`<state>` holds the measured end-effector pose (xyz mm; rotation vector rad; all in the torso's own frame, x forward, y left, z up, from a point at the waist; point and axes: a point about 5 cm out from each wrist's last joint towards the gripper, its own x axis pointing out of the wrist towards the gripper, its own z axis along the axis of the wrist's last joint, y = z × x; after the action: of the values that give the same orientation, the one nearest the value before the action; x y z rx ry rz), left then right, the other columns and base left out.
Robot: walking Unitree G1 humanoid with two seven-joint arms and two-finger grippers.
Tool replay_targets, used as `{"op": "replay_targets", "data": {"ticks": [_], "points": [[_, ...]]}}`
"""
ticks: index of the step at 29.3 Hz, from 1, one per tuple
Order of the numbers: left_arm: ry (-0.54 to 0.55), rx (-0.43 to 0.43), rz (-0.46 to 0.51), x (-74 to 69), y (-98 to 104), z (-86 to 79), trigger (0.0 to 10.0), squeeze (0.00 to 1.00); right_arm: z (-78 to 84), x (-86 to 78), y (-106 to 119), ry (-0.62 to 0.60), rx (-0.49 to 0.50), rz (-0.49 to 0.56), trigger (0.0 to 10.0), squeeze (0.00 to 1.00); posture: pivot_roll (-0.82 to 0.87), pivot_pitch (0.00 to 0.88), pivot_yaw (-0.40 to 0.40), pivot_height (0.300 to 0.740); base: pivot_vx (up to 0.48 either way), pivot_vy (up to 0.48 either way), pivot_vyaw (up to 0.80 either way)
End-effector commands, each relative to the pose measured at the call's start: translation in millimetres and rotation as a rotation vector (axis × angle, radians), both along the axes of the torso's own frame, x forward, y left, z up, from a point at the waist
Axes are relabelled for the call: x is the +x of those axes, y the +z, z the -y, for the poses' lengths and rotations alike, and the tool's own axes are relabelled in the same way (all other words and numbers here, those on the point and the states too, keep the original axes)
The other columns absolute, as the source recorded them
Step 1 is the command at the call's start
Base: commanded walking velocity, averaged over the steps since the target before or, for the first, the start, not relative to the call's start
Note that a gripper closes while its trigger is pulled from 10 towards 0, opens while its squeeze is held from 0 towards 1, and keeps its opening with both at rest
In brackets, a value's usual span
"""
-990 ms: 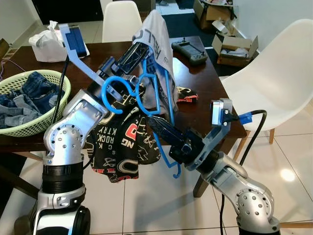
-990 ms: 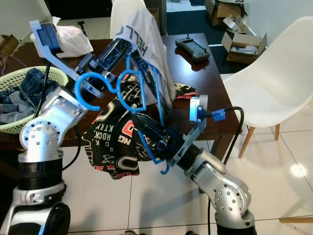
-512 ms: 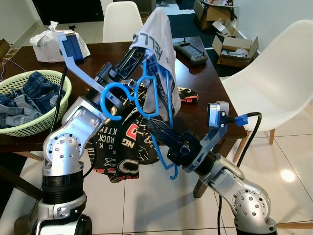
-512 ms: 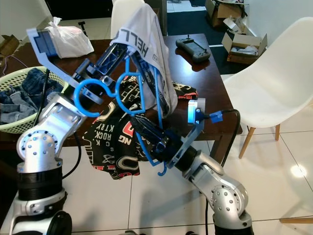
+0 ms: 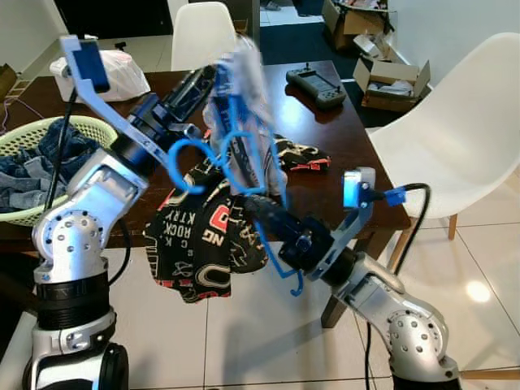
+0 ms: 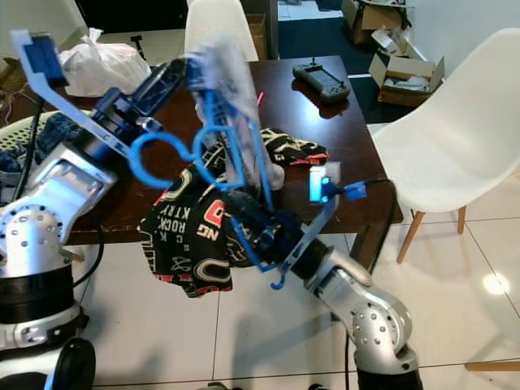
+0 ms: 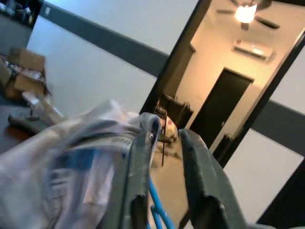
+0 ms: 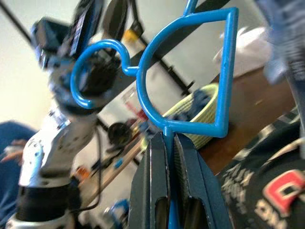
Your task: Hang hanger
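A blue wire hanger [image 5: 185,165] hangs in the air over the table's front edge. My right gripper [image 5: 265,213] is shut on its lower bar; the right wrist view has the fingers [image 8: 151,168] clamped on the wire below the hanger's hook [image 8: 102,44]. My left gripper [image 5: 208,78] reaches in from the left and is slightly open beside a white shirt [image 5: 244,75], blurred, draped over the hanger's upper part. In the left wrist view the white shirt [image 7: 78,138] lies against one finger, with blue wire between the fingers.
A black printed garment [image 5: 203,236] hangs off the dark wooden table [image 5: 341,146]. On the table are a green basket [image 5: 20,215] of jeans, a white bag [image 5: 122,69] and a controller [image 5: 315,83]. A white chair [image 5: 455,138] stands to the right; another [image 5: 203,32] behind.
My left arm has swung out to the left, and the white shirt has moved with it and is now blurred. My right gripper keeps its hold on the hanger.
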<state>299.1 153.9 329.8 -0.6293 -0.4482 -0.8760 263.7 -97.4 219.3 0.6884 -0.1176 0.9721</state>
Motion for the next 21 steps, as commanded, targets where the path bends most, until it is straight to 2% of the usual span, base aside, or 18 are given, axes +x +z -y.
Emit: {"op": "replay_targets", "data": {"ticks": [1,11,19,20,21], "points": [[-0.071,0.000,0.061,-14.4,10,-1.9,10.0,1.00,-0.5,1.8,2,-0.016,0.006,0.009,0.0,0.00,0.08,0.166,0.069,0.740,0.000,0.000,0.00],[-0.203,-0.055,0.123,-34.0,12,1.2,10.0,1.00,0.0,4.1,3,-0.030,0.035,0.010,0.0,0.00,0.09,0.160,0.069,0.740,0.000,0.000,0.00],[-0.139,-0.057,0.111,-28.8,13,-7.6,10.0,1.00,2.1,2.0,7,-0.018,0.087,0.024,0.0,0.00,0.09,0.157,0.069,0.740,0.000,0.000,0.00],[-0.110,-0.053,0.099,-26.4,11,-9.9,10.0,0.93,2.7,1.2,8,-0.012,0.101,0.029,0.0,0.00,0.09,0.156,0.070,0.740,0.000,0.000,0.00],[-0.110,-0.053,0.099,-26.4,11,-9.9,10.0,0.93,2.7,1.2,8,-0.012,0.101,0.029,0.0,0.00,0.09,0.156,0.070,0.740,0.000,0.000,0.00]]}}
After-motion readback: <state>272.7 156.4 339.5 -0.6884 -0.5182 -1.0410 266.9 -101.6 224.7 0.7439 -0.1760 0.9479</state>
